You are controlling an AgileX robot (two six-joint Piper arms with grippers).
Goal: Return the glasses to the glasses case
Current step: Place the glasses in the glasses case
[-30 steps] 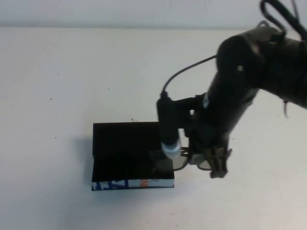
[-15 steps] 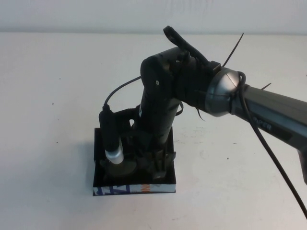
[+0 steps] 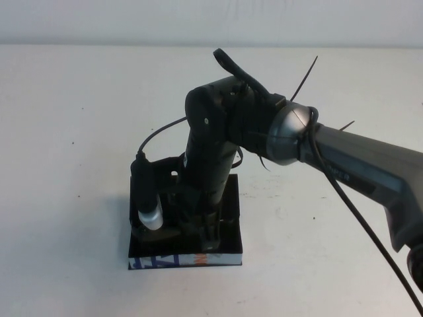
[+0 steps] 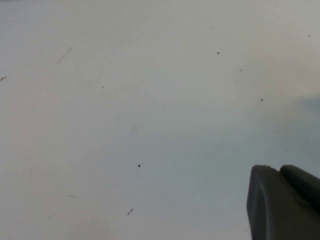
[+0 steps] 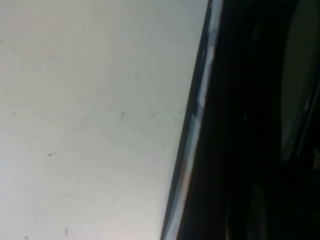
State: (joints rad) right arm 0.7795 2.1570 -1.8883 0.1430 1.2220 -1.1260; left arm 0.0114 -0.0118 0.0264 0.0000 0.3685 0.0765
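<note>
The black glasses case [image 3: 231, 221] lies open on the white table, its white front edge with blue and orange print [image 3: 165, 260] facing me. My right gripper [image 3: 209, 242] reaches down into the case, shut on the glasses [image 3: 162, 234]. One dark lens shows low in the case beside the fingers, and the rest is hidden by the arm. In the right wrist view the case's printed edge [image 5: 199, 105] runs along the dark interior. My left gripper shows only as a dark fingertip [image 4: 280, 205] over bare table, and it is out of the high view.
The right arm [image 3: 344, 162] stretches in from the right and covers most of the case. Its wrist camera [image 3: 147, 198] hangs over the case's left part. White table [image 3: 79, 132] surrounds the case on all sides.
My right gripper has carried the glasses left, from beside the case's right edge to inside the case, and has sunk lower. The case has not moved.
</note>
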